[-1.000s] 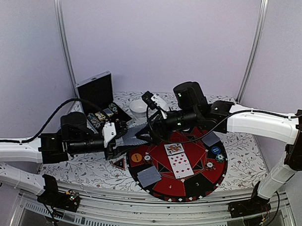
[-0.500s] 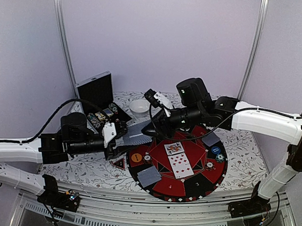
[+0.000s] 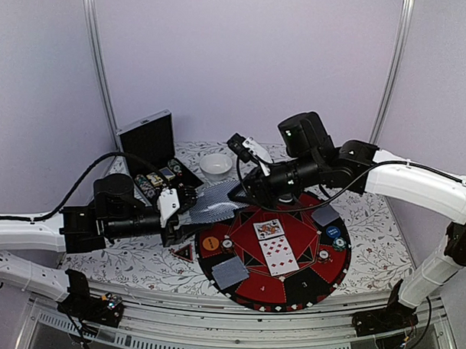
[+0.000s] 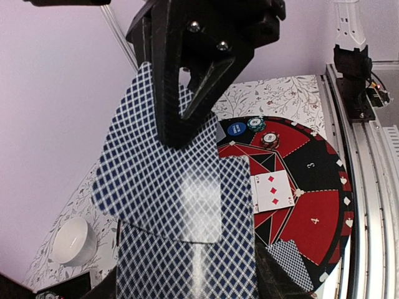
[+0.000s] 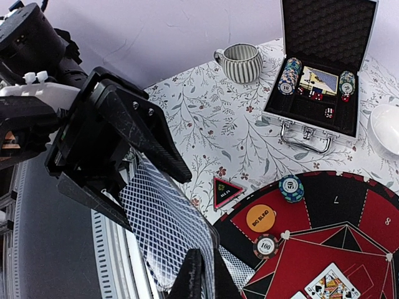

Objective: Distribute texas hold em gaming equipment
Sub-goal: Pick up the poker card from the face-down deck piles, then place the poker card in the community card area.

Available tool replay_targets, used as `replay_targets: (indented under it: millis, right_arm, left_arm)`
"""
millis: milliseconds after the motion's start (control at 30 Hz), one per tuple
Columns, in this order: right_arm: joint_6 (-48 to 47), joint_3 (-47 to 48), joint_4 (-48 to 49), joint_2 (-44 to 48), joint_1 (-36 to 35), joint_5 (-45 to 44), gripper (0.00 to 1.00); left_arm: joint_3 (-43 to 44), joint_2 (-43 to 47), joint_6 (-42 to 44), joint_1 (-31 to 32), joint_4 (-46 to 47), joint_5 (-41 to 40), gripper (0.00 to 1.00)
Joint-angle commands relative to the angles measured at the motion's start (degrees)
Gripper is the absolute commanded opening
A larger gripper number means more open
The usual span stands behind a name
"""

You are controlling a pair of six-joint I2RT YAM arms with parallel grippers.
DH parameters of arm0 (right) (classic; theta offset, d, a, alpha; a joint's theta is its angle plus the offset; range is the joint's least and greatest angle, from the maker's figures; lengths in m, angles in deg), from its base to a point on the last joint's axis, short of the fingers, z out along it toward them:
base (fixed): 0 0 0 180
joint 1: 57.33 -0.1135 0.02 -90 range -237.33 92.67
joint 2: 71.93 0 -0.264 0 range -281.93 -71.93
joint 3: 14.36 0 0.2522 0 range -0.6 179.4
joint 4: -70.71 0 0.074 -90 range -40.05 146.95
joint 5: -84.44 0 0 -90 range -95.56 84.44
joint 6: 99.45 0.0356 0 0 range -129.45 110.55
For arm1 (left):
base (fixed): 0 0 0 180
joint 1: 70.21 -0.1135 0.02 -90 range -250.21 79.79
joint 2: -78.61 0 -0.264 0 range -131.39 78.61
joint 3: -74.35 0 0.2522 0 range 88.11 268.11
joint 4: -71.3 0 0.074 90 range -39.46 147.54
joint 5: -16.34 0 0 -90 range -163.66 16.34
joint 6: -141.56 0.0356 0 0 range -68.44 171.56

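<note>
My left gripper (image 3: pixel 178 211) is shut on a deck of grey-blue-backed playing cards (image 3: pixel 209 203), held above the table left of the mat. My right gripper (image 3: pixel 234 195) is shut on the deck's top card (image 4: pixel 165 187); its black fingers (image 4: pixel 177 124) pinch that card's far edge. The right wrist view shows the same pinch, with my right gripper (image 5: pixel 202 277) on the card (image 5: pixel 165 218) and the left gripper's black fingers (image 5: pixel 134 134) around the deck. Face-up cards (image 3: pixel 275 245) lie mid-mat and face-down cards (image 3: pixel 229 272) at its seats. An orange button (image 3: pixel 210 243), a blue button (image 3: pixel 333 232) and poker chips (image 3: pixel 323 255) rest on the mat.
The round red-and-black mat (image 3: pixel 305 288) fills the table's centre-right. An open silver case (image 3: pixel 152 145) holding chips stands at the back left, with a white bowl (image 3: pixel 216 165) beside it. A striped mug (image 5: pixel 242 62) and a triangular all-in marker (image 3: pixel 184 253) sit on the floral cloth.
My right gripper has gone from open to shut on the top card and moved back and to the right, sliding the card partly off the deck. The left arm has not moved.
</note>
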Motion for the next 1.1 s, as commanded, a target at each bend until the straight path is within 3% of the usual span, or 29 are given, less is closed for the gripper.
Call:
replay_targets:
  millis: [0, 367, 533, 867, 1067]
  right_arm:
    - [0.6, 1.57, -3.7, 2.39, 1.93, -1.28, 0.03]
    - [0.0, 2.85, -7.45, 7.84, 5.47, -0.45, 0.02]
    - [0.42, 0.76, -8.94, 8.4, 16.76, 3.99, 0.02]
    - [-12.91, 10.06, -12.86, -14.73, 22.24, 11.02, 0.02]
    - [-15.93, 14.86, -13.59, -26.61, 24.41, 16.92, 0.02]
  left_arm:
    - [0.02, 0.67, 0.38, 0.86, 2.73, 0.87, 0.52]
    - [0.11, 0.59, 0.42, 0.86, 2.65, 0.88, 0.52]
    - [0.21, 0.6, 0.32, 0.86, 2.65, 1.07, 0.52]
    - [0.11, 0.17, 0.44, 0.85, 2.48, 0.71, 0.52]
    - [-0.07, 0.11, 0.57, 0.83, 2.63, 0.81, 0.52]
